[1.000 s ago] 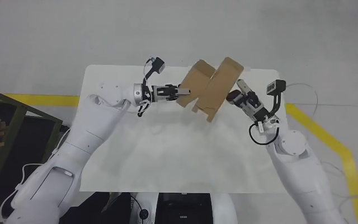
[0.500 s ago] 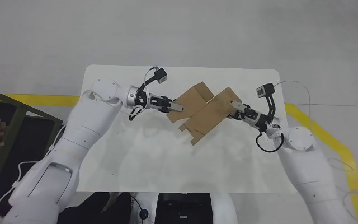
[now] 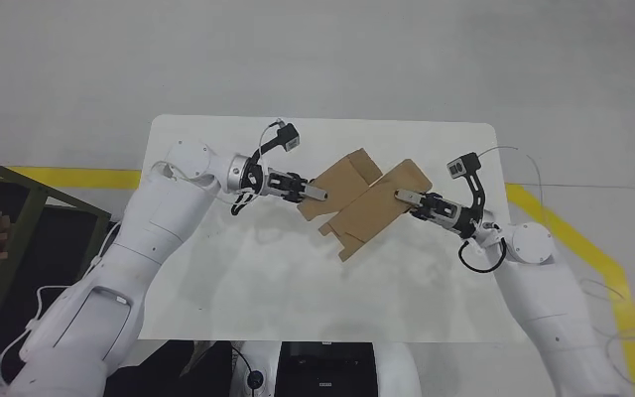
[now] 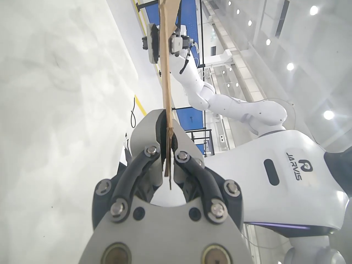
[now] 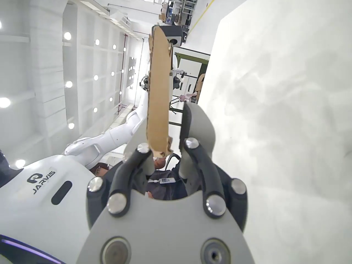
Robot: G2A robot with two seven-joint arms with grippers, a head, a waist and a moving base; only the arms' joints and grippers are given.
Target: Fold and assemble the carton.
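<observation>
A flattened brown carton (image 3: 362,198) hangs above the middle of the white table (image 3: 288,288), held between both arms. My left gripper (image 3: 316,192) is shut on its left edge; in the left wrist view the carton (image 4: 165,69) runs edge-on out of the shut gripper (image 4: 168,137). My right gripper (image 3: 402,195) sits at the carton's right end. In the right wrist view the carton (image 5: 158,89) stands between the fingers of that gripper (image 5: 167,130), against one of them, with a gap to the other finger (image 5: 195,127), so it is open.
The table's far edge lies just behind the carton and its right edge (image 3: 493,159) is close to my right arm. A dark green frame (image 3: 30,213) stands off the table's left side. Bare tabletop spreads in front of the carton.
The carton has come down and toward the front, lying flatter over the table. Both grippers moved with it; the right arm dropped lower and stretched out toward the carton.
</observation>
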